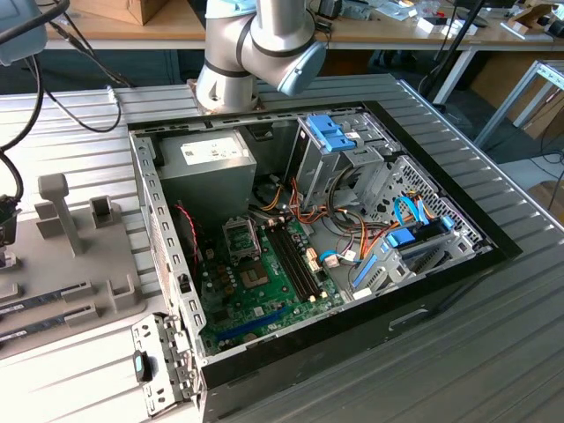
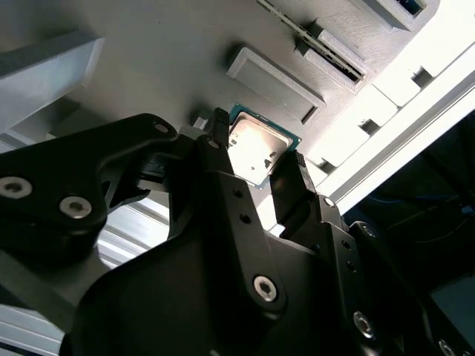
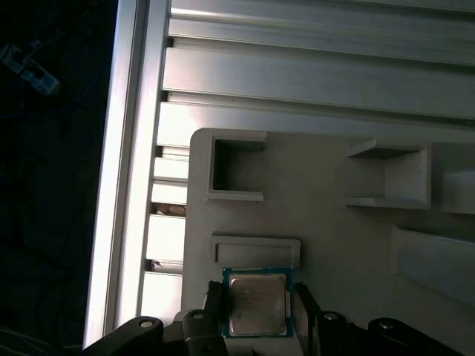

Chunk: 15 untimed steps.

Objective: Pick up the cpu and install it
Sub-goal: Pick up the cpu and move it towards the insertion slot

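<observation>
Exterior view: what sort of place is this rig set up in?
Probably a robotics or electronics lab: an open black desktop computer case with its green motherboard exposed lies on a ribbed metal table, with cluttered wooden workbenches behind.

surface: ribbed metal table (image 1: 493, 352) | directly on it: open computer case (image 1: 352, 345); grey holder tray (image 1: 123, 293)

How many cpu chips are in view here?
1. The cpu sits at the gripper, over the grey tray, in the first wrist view; others may be hidden inside the case.
</observation>
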Motion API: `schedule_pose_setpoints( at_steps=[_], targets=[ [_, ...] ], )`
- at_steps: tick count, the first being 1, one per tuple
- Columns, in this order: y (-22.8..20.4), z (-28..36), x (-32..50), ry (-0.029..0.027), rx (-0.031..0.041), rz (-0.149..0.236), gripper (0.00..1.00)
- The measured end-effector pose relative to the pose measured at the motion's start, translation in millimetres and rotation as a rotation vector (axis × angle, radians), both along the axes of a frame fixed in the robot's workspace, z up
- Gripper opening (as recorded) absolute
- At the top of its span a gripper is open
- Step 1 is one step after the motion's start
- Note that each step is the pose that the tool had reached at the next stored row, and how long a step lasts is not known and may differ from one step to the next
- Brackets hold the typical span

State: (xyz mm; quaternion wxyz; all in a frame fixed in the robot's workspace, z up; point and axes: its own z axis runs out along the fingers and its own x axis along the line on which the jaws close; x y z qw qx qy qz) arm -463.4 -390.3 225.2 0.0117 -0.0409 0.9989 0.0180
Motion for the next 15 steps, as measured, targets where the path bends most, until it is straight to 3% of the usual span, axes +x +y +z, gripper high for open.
schedule_pose_setpoints(
  at_steps=[15],
  targets=[
    [0.0, 4.6, 0.0, 0.0, 0.0014, 0.0, 0.47]
  ],
)
